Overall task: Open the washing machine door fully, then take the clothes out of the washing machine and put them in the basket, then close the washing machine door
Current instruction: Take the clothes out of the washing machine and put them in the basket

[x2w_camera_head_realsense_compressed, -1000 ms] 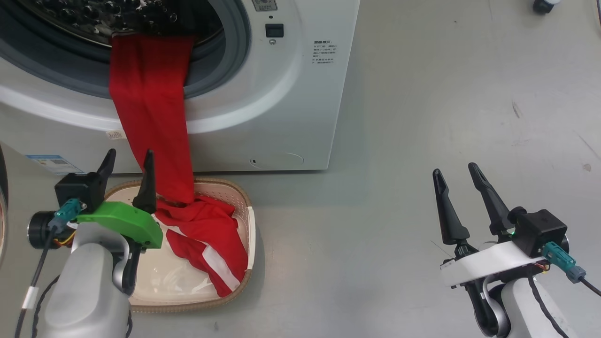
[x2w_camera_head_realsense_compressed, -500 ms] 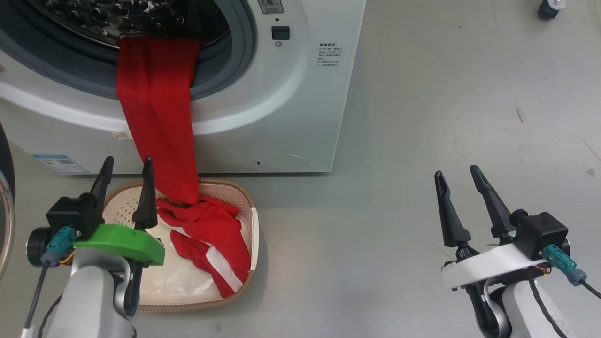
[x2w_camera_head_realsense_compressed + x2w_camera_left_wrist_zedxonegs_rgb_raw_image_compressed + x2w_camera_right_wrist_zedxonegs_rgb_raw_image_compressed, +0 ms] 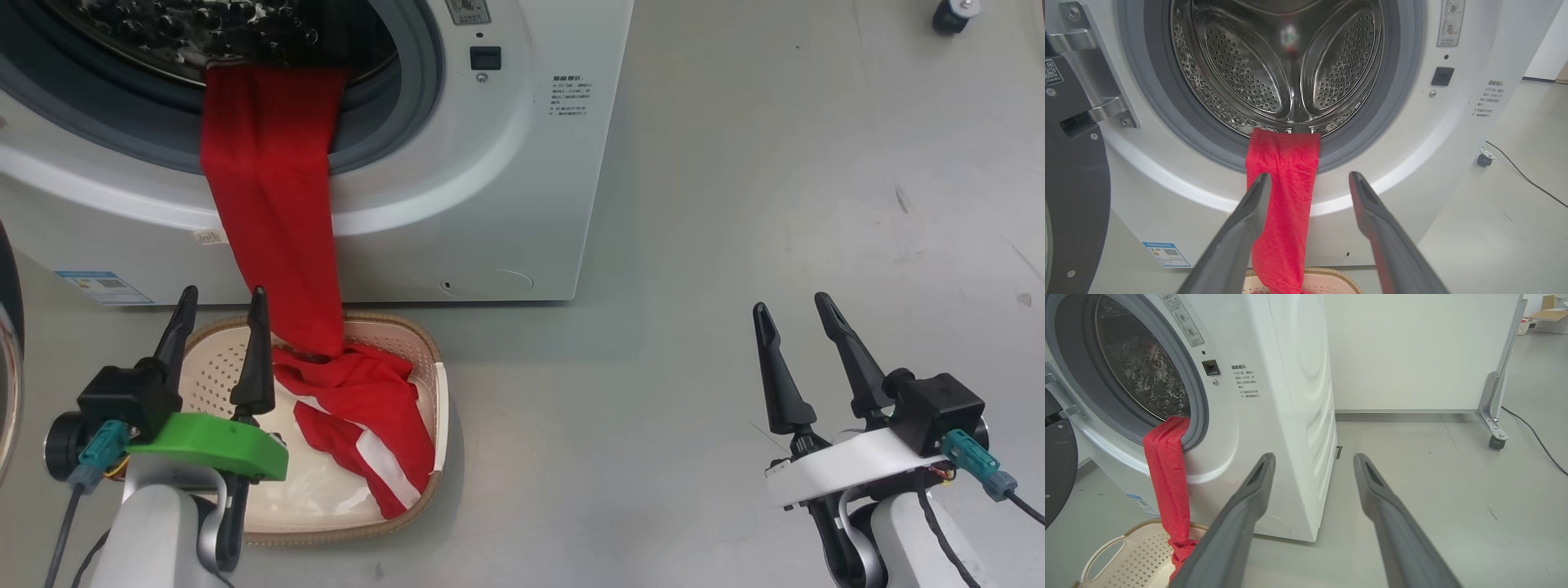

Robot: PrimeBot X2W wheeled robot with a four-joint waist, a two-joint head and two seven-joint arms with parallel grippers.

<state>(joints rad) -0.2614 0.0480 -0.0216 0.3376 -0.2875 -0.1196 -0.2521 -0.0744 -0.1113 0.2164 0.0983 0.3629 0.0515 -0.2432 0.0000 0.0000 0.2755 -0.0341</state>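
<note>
Clothes (image 3: pixel 269 212) vertical (drum to basket (image 3: pixel 429 351))

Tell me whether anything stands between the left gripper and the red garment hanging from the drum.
Nothing visible does. The left gripper is open near the basket, and the clothes hang close beside one finger, draped from the washing machine into the basket, with no object between.
</note>
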